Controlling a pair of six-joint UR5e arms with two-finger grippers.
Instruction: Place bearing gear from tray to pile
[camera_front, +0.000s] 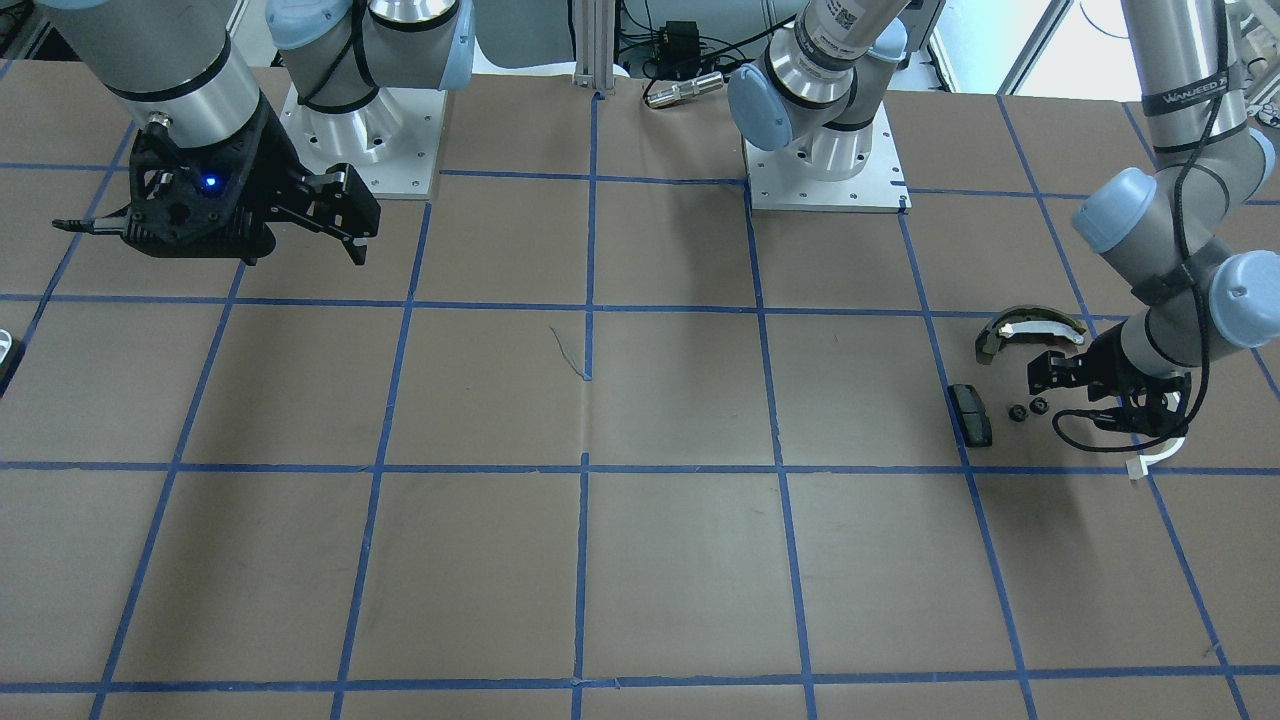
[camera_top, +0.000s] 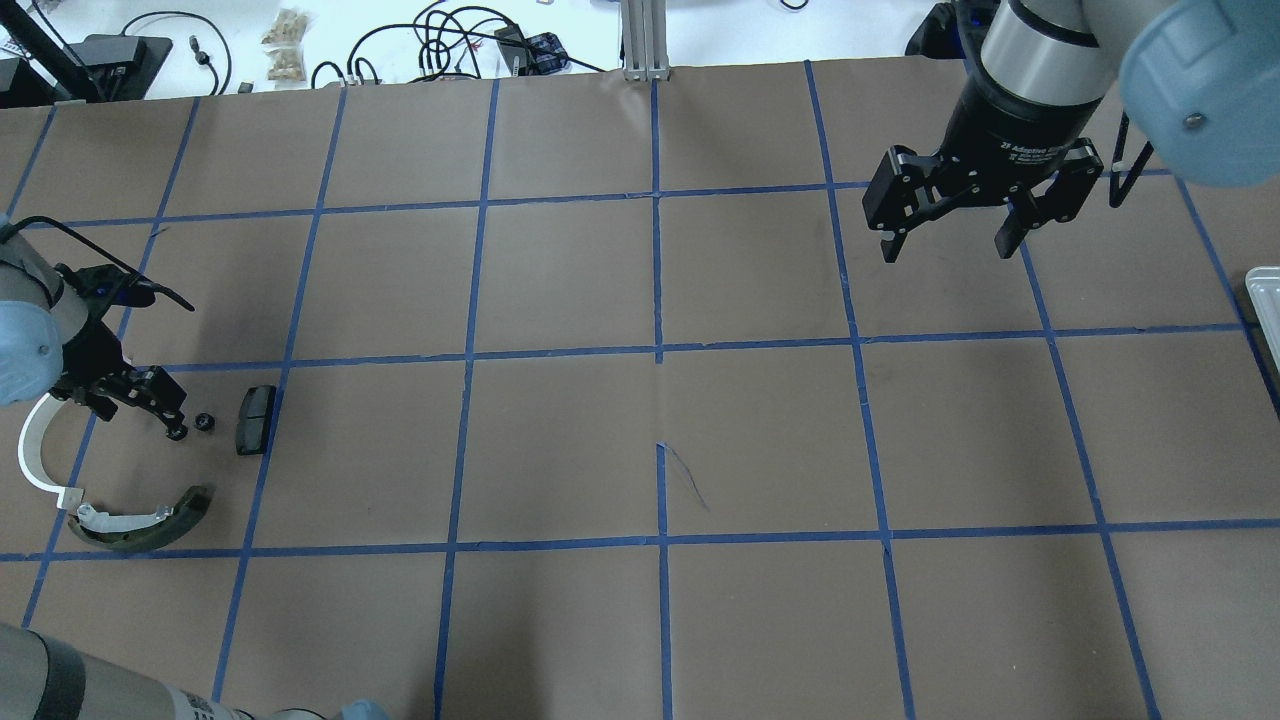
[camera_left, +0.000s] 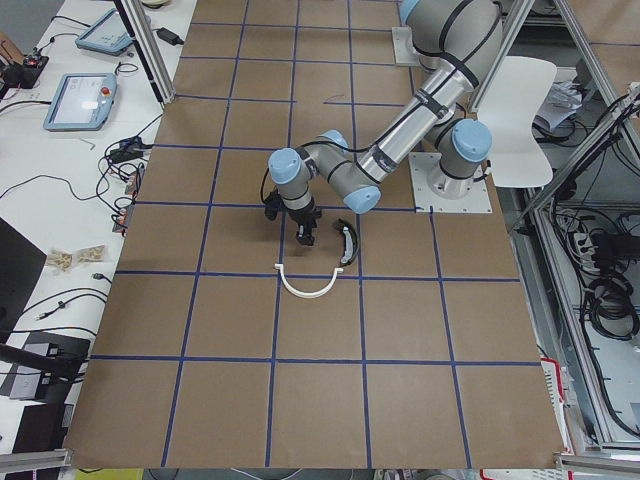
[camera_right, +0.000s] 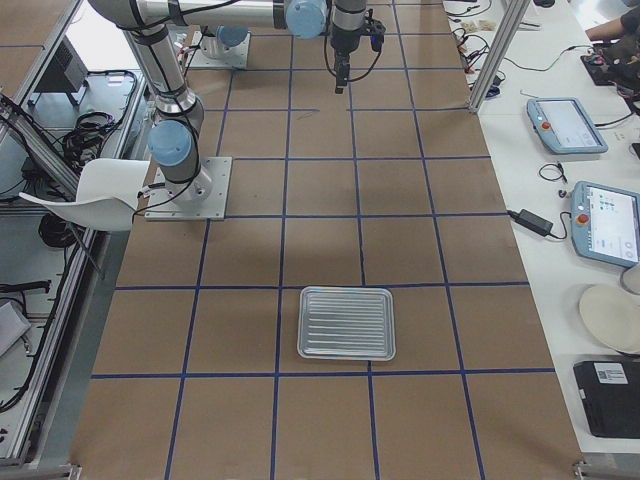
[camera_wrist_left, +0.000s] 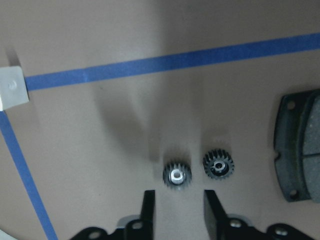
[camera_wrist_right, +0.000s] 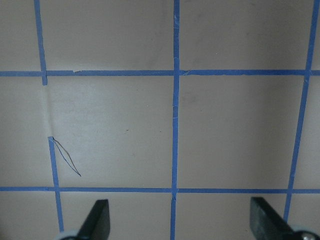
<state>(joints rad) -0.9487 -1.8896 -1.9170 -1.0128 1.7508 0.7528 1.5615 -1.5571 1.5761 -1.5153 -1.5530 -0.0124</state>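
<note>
Left hand (camera_wrist_left: 179, 194): apart, empty over two gears (camera_wrist_left: 177, 175), worktop (camera_wrist_left: 90, 130) left edge; I judge placement done.
Right hand (camera_top: 945, 250): apart, idle.

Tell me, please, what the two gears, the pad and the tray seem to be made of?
Gears: matte black teeth, plastic or blackened metal, unclear; one has a shiny silver hub, likely metal.
Pad: dark grey, grainy and dull, probably a pressed friction compound.
Tray: silvery, ribbed, soft sheen, likely aluminium or steel.
</note>
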